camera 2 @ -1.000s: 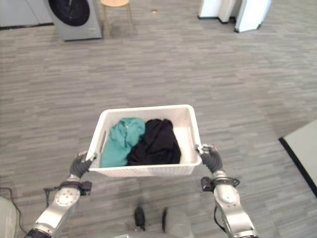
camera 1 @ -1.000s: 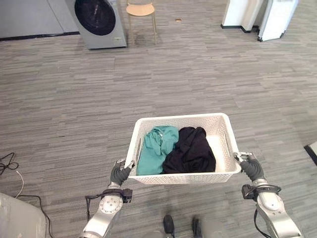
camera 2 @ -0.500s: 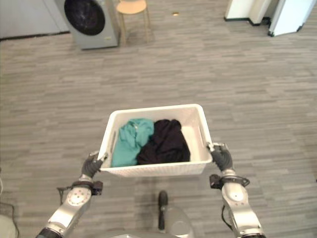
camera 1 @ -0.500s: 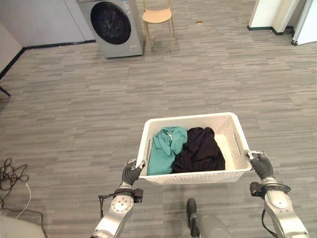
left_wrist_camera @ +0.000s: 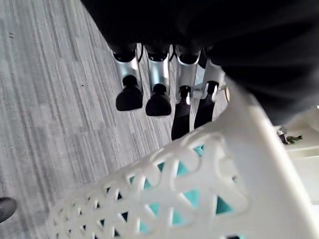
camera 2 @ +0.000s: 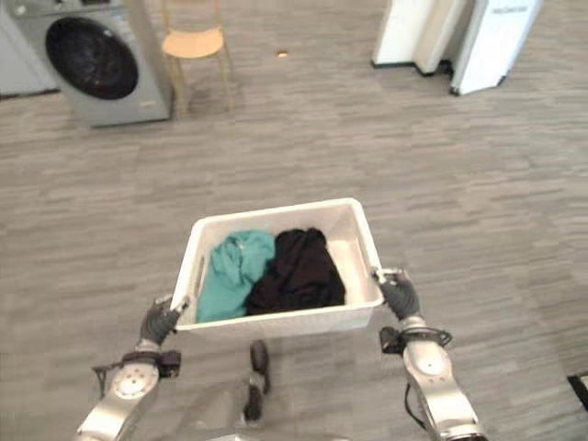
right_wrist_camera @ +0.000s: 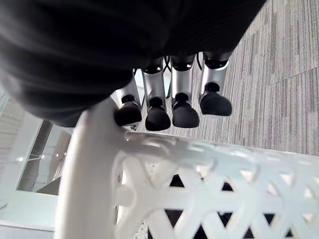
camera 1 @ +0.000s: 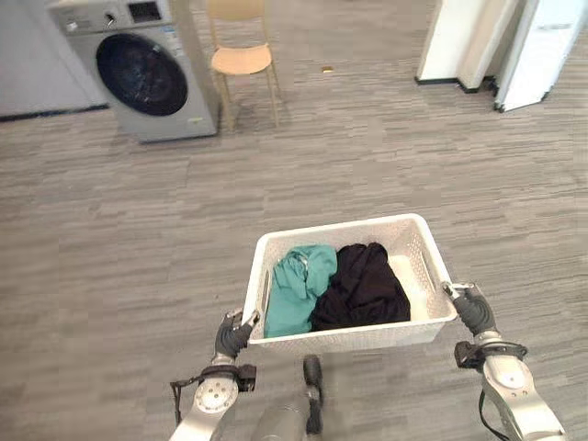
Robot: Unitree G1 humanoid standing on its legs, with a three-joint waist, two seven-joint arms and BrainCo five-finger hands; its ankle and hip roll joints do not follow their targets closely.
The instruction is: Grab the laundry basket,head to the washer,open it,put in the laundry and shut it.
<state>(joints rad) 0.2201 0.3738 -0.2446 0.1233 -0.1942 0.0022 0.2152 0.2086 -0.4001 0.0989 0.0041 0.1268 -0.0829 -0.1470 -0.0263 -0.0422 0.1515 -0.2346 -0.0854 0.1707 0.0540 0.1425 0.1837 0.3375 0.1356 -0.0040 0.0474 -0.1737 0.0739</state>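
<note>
The white laundry basket (camera 1: 418,248) sits at lower centre of the frame, held off the wood-pattern floor (camera 1: 138,230). The left hand (camera 1: 231,334) grasps its left rim with curled fingers; the right hand (camera 1: 471,310) grasps its right rim likewise. Inside, a teal garment (camera 1: 296,285) lies touching a black garment (camera 1: 363,285). The grey washer (camera 1: 138,69), door closed, stands at upper left beside a wooden chair (camera 1: 241,57).

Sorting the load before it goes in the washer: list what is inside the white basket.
The laundry basket holds a teal garment toward the robot's left and a black garment beside it, touching. A bare strip of basket bottom shows at the right end. Anything lying beneath the two garments is covered.
</note>
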